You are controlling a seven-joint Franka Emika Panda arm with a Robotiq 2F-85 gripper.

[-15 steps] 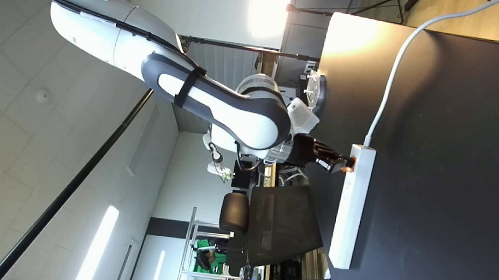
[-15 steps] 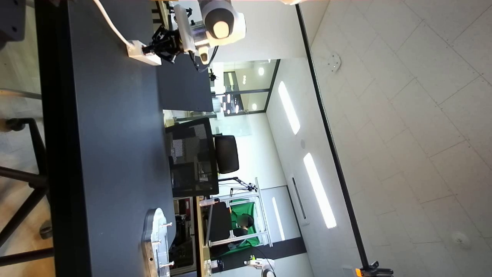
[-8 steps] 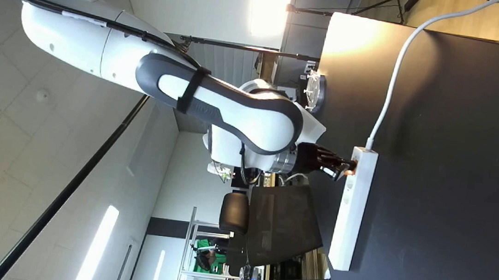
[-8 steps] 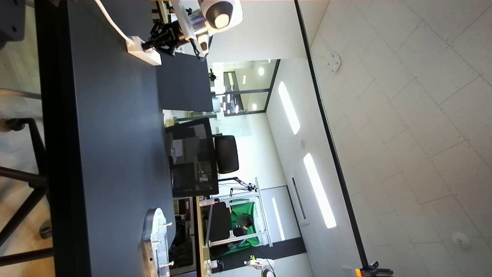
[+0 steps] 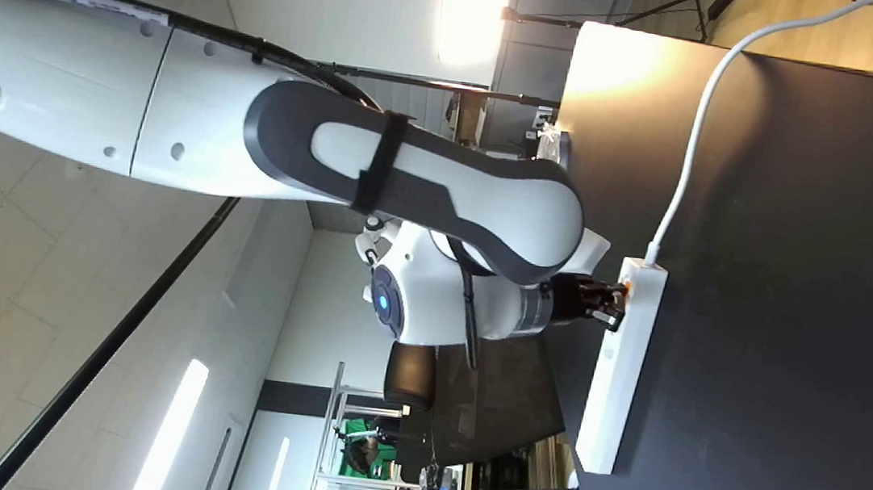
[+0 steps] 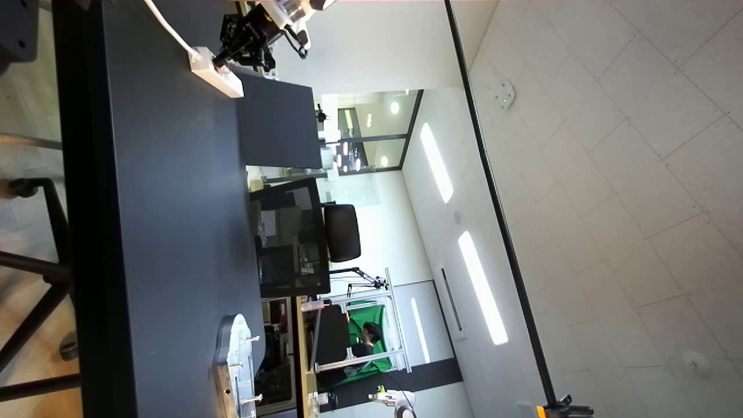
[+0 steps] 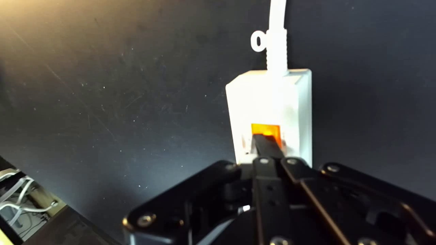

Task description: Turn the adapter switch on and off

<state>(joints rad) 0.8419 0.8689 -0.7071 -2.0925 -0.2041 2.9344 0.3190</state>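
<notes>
"where's the switch (image 7: 264,128)?"

"on the power strip (image 7: 260,98), near the cable (image 7: 278,15), beneath the end effector (image 7: 267,142), which is closed narrow."

"then it should press straight down, gently, without skidding."

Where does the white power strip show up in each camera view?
In an exterior view: power strip right of centre, mid-height downward.
In an exterior view: power strip toward the upper left corner.
Wrist view: power strip right of centre, mid-height.
Landmark in all three: white cable from its upper end.
</notes>
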